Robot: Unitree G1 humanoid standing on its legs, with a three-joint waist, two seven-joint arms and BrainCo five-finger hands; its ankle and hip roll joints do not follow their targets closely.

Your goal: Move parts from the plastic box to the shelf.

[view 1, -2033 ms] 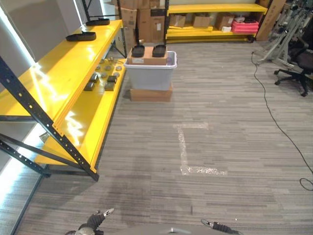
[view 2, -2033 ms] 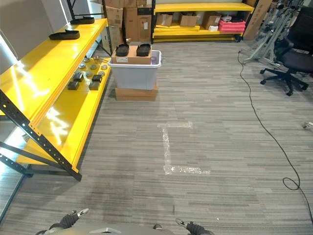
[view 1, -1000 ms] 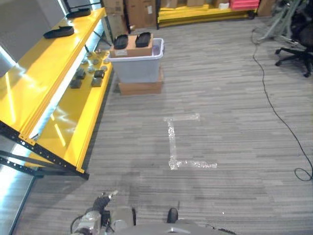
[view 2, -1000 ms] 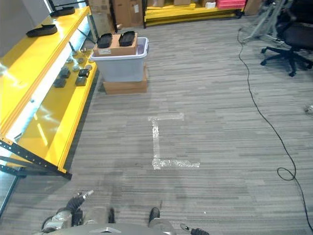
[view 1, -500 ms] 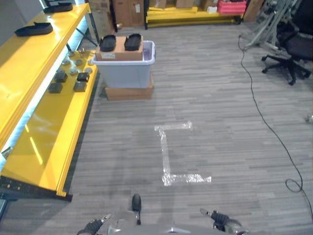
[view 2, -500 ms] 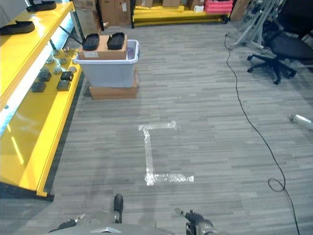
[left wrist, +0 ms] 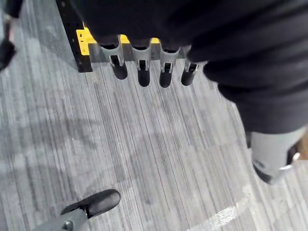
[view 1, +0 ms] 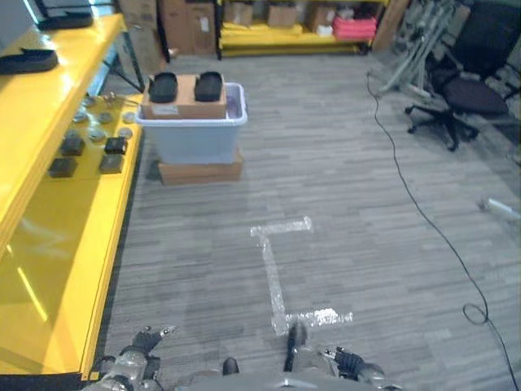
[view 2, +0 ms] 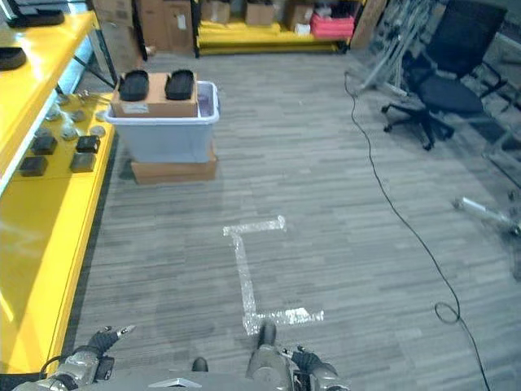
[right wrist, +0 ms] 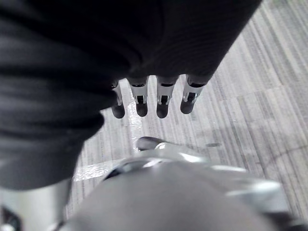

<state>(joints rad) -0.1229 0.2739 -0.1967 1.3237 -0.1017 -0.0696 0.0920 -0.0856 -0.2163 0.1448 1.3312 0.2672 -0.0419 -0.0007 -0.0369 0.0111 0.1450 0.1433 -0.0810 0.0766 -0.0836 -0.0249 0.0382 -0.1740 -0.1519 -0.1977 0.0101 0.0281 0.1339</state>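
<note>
Plastic box (view 2: 167, 130) beside yellow shelf (view 2: 42, 204), well ahead.

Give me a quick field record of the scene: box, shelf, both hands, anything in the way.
plastic box: grey tub on a flat cardboard box, beside the yellow shelf, far ahead of the robot
on the box: cardboard carton carrying two black parts
shelf: lower level holds small dark blocks and round metal pieces
left hand: fingers straight, empty, above the floor
right hand: fingers straight, empty
floor: tape marks, black cable, office chair to the right
</note>
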